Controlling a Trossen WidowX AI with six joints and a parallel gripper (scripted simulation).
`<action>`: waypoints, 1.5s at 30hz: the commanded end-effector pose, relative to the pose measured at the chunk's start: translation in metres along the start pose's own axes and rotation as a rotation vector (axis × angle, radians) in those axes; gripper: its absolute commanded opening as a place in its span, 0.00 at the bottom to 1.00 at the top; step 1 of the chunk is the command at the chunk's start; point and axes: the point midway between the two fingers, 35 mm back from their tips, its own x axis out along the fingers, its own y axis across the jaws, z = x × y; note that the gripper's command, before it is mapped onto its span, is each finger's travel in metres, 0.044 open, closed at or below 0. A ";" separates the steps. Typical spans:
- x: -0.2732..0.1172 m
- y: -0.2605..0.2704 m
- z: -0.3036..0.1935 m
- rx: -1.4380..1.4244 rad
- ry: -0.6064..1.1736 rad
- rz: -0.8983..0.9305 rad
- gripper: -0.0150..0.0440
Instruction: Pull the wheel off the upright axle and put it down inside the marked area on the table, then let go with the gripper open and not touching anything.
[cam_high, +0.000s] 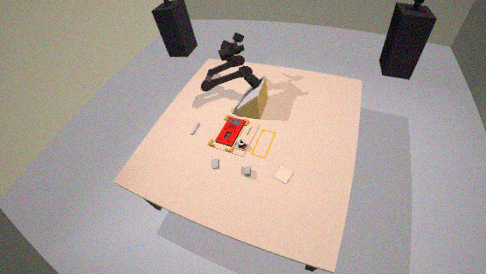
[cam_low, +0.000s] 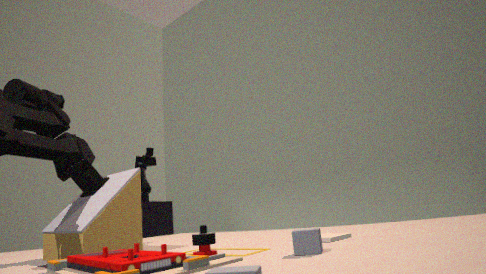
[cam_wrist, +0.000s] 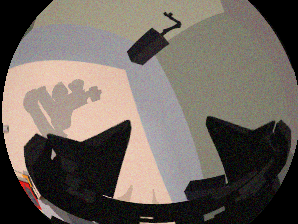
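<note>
You are looking at jaws standing wide apart and gripping nothing; in the wrist view the two fingers are framing bare tabletop (cam_wrist: 143, 163) and floor, with no wheel between them.

Nearest the exterior camera, a grey block (cam_low: 306, 241) is sitting on the tabletop, and grey blocks (cam_high: 245, 171) are lying along the front row in the top view beside a pale card (cam_high: 283, 174). Behind those, the wheel (cam_low: 203, 239) is sitting on its upright axle (cam_low: 203, 229), just beside the red board (cam_high: 231, 131) and next to the yellow-outlined area (cam_high: 263, 143). So the wheel is not yet pulled, and the task seems to be at its very start.

Farther back, the wedge (cam_high: 255, 100) is standing under the arm's base. The gripper (cam_high: 256, 84) is raised and folded back away from the wedge, well apart from the wheel.

Here is what you are risking. Descending off-centre, one finger may land on the wheel's top or on the red board's pegs (cam_low: 136, 247). Pulling sideways instead of upward may jam the wheel on the axle. Releasing it near the outline's edge may leave it across the line
</note>
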 end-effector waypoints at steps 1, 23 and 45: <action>0.000 -0.002 0.001 0.001 -0.004 -0.007 0.89; -0.169 -0.220 -0.019 0.478 -0.158 -1.128 0.76; -0.479 -0.145 -0.107 0.931 -0.206 -2.378 0.76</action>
